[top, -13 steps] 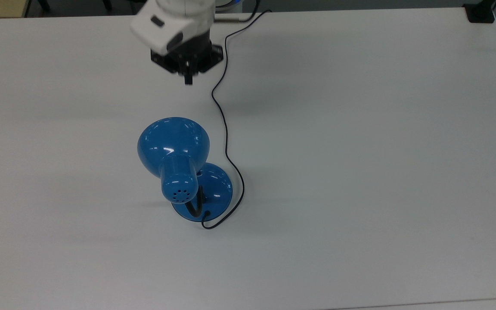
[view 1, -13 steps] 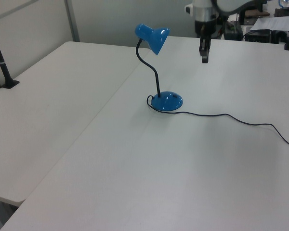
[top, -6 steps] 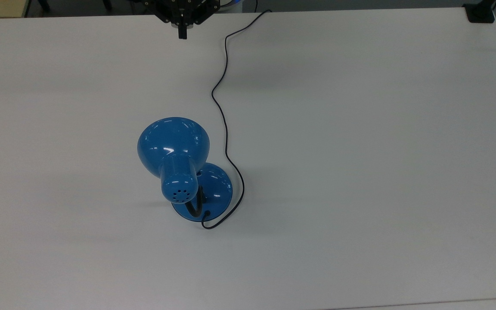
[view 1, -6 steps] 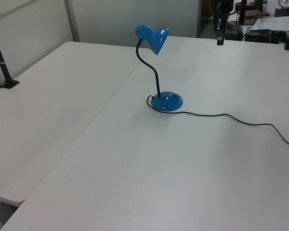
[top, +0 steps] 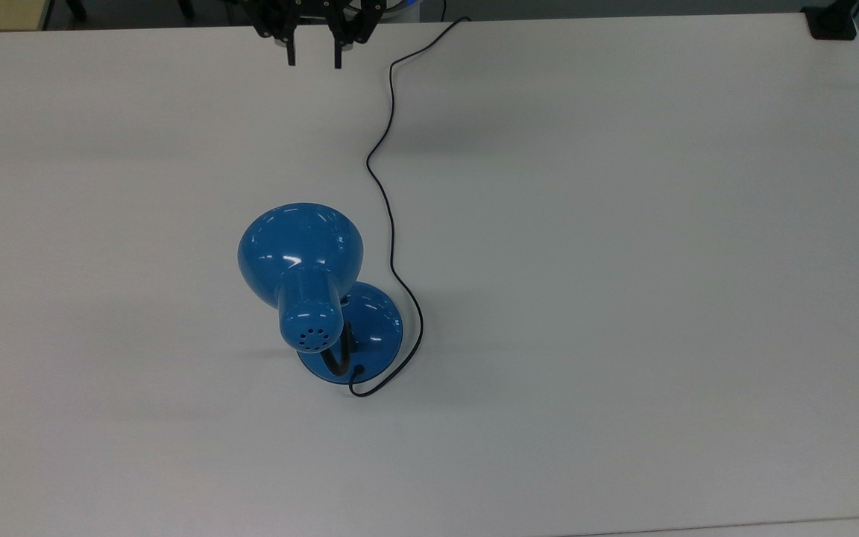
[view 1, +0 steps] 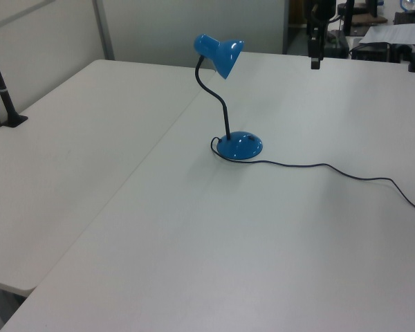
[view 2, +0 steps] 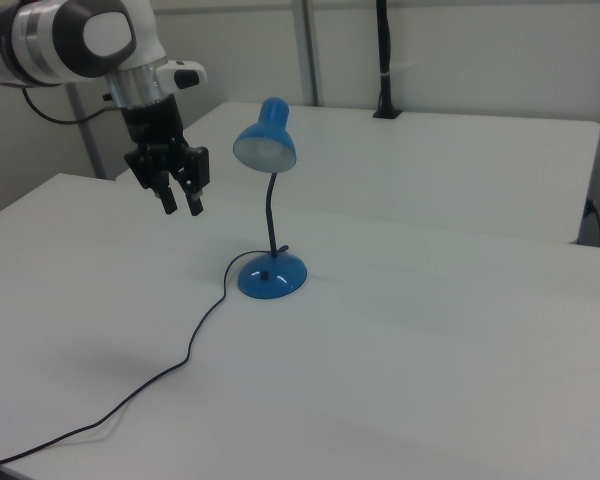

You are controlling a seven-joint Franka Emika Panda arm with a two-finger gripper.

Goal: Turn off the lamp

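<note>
- Since half a second ago the gripper has parted its two black fingers; before, they were together. It holds nothing.
- In the right view the gripper hangs in the air on the right view's left, well apart from the lamp.
- The lamp stands upright mid-table, shade tilted over its round base.
- Its thin black cord snakes from the base toward the table's far edge.
</note>
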